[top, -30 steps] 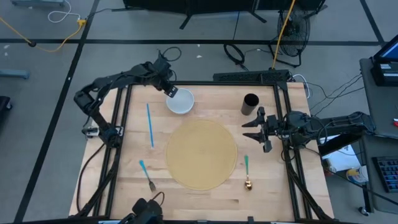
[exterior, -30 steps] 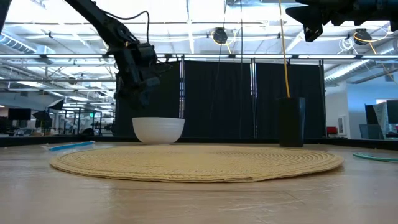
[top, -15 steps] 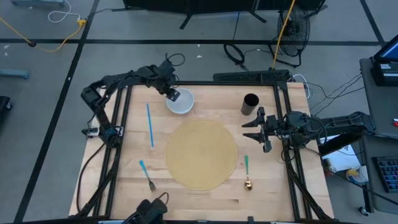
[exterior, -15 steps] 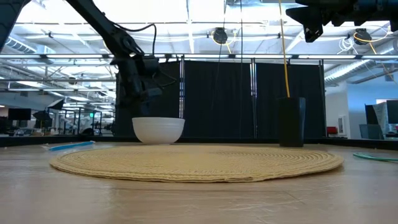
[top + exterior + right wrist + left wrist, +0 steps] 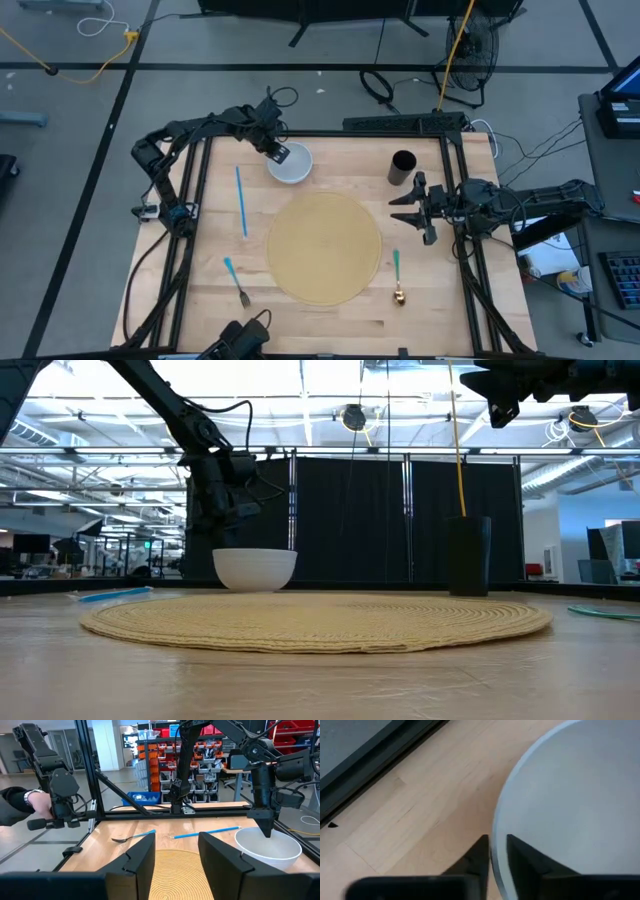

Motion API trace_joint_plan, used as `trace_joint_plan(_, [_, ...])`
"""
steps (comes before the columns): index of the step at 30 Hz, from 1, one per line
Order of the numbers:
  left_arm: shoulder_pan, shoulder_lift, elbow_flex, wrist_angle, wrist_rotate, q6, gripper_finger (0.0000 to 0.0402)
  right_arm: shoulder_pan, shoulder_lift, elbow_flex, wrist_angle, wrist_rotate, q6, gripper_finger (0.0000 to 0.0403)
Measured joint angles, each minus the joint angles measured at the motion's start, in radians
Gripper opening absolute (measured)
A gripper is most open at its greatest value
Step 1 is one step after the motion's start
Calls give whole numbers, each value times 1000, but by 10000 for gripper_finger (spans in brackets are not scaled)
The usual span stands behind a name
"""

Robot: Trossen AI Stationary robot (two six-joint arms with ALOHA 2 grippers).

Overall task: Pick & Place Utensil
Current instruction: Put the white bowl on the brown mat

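Note:
A white bowl (image 5: 292, 165) stands on its base at the far side of the table, behind a round woven mat (image 5: 325, 247). My left gripper (image 5: 277, 152) is at the bowl's far-left rim, still closing around it. A teal-handled fork (image 5: 236, 280), a blue stick (image 5: 241, 200) and a green-handled spoon (image 5: 397, 273) lie flat on the wood. My right gripper (image 5: 398, 208) hangs open above the table, right of the mat, holding nothing. My left gripper's fingers straddle the bowl's rim (image 5: 495, 827) on its far-left side. One finger (image 5: 522, 857) is inside the bowl and the other finger (image 5: 479, 855) is outside. The fingers come from above, pointing down. The bowl (image 5: 254, 569) stands upright on the table.
A black cup (image 5: 402, 166) stands at the far right of the table. A dark frame (image 5: 190, 190) runs along the table's sides. Beyond the table's left side, the right wrist view shows a person's hand (image 5: 35, 802) on a handle.
My left gripper has gone down a little and slightly toward the table's right edge, onto the bowl's rim, then held still. The bowl has not moved.

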Motion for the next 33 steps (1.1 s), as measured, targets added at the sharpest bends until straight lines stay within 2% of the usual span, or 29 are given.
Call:
trace_joint_plan(3, [0, 0, 0, 1, 1, -7, 11, 0, 0, 0, 0, 0, 0, 139])
trace_joint_plan(22, [-1, -7, 0, 9, 11, -7, 8, 0, 0, 0, 0, 0, 3, 130])
trace_joint_plan(27, [-2, -69, 0, -8, 22, 1, 7, 0, 0, 0, 1, 0, 1, 130])
trace_joint_plan(33, [-7, -203, 0, -34, 25, -5, 6, 0, 0, 0, 14, 0, 0, 130])
